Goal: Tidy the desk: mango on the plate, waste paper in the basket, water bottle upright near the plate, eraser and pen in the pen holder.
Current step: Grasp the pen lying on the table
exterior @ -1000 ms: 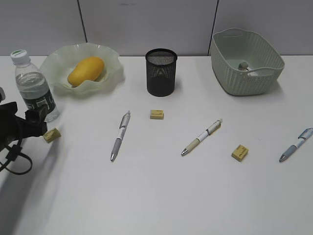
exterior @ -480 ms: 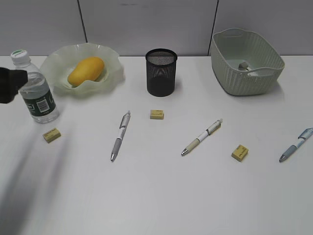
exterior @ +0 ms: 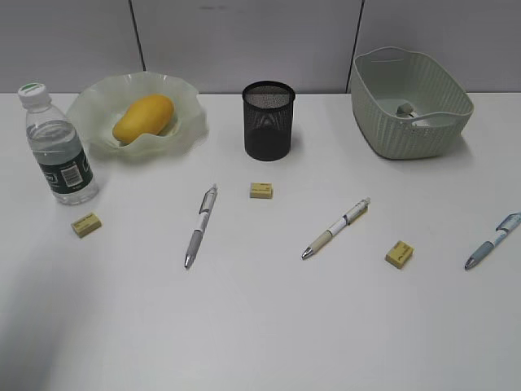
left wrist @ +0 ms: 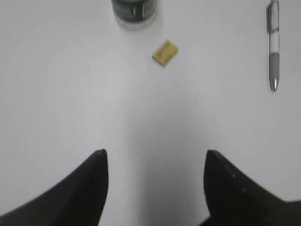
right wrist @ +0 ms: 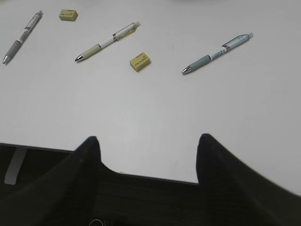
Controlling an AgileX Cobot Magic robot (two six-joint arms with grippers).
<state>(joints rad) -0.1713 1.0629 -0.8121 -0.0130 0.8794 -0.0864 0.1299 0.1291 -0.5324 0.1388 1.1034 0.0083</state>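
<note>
The mango (exterior: 143,118) lies in the wavy green plate (exterior: 186,122). To its left the water bottle (exterior: 61,147) stands upright. Waste paper (exterior: 404,108) sits inside the basket (exterior: 391,134). In front of the black pen holder (exterior: 269,120), three erasers (exterior: 86,224) (exterior: 261,190) (exterior: 399,254) and three pens (exterior: 200,226) (exterior: 335,228) (exterior: 492,241) lie on the desk (exterior: 269,326). My left gripper (left wrist: 155,155) hangs open and empty, well short of an eraser (left wrist: 165,52) and the bottle's base (left wrist: 134,8). My right gripper (right wrist: 148,139) is open over the desk's front edge. Neither arm shows in the exterior view.
The right wrist view takes in a blue pen (right wrist: 217,53), a cream pen (right wrist: 108,41), a grey pen (right wrist: 22,37) and two erasers (right wrist: 140,62) (right wrist: 68,14). A grey partition wall runs behind the desk.
My left arm has drawn back from beside the water bottle and left the exterior view on the left. The bottle stays upright. Nothing else has shifted.
</note>
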